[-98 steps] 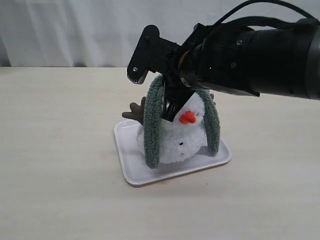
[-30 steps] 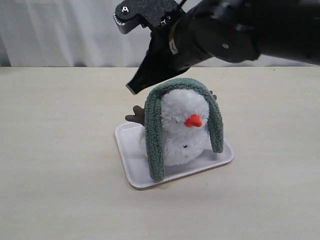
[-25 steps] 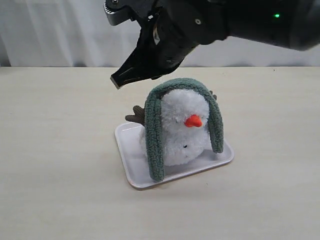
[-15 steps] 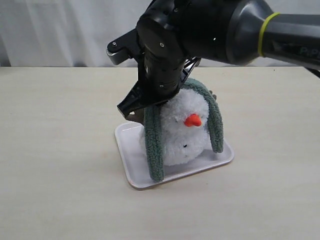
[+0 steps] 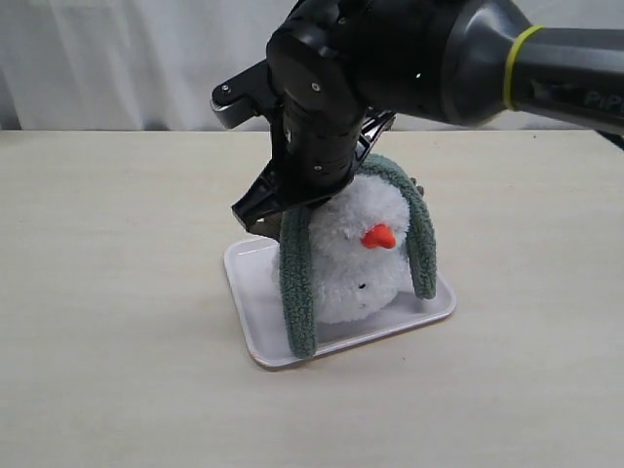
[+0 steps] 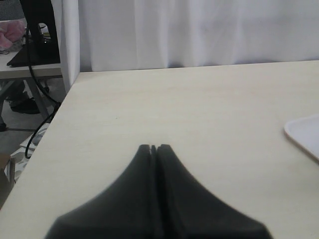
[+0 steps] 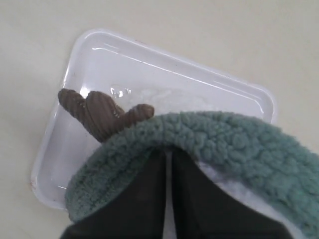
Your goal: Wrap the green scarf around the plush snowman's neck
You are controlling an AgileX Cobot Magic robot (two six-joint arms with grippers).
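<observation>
Scene: a plush snowman [image 5: 356,268] sits upright in a white tray [image 5: 255,336] on a pale wooden table [image 5: 117,292], with a black robot arm reaching over it from the right.
Green scarf: the green scarf [image 5: 297,292] lies draped over the top of the snowman's head like a hood. Its 2 ends hang down, 1 on each side of the face.
Done so far: the scarf is on the snowman, but over the crown and not at the neck.
Left to do: judging by this, most of the wrap remains. The band must come down to the neck [image 5: 343,261], which shows bare white plush in front, and the ends must cross or loop around it.
Tray contents: only the snowman, with both scarf ends reaching down toward the tray floor. A brown corduroy twig arm [image 7: 102,112] sticks out over the tray beside the scarf.
Right gripper: the right gripper [image 5: 255,214] has its fingers pressed together, the tips pushed against the scarf's left strand beside the head. Whether any fabric is pinched cannot be told.
Left gripper: the left gripper [image 6: 153,148] is closed and empty, well apart from the snowman, over bare table well away from the tray.
</observation>
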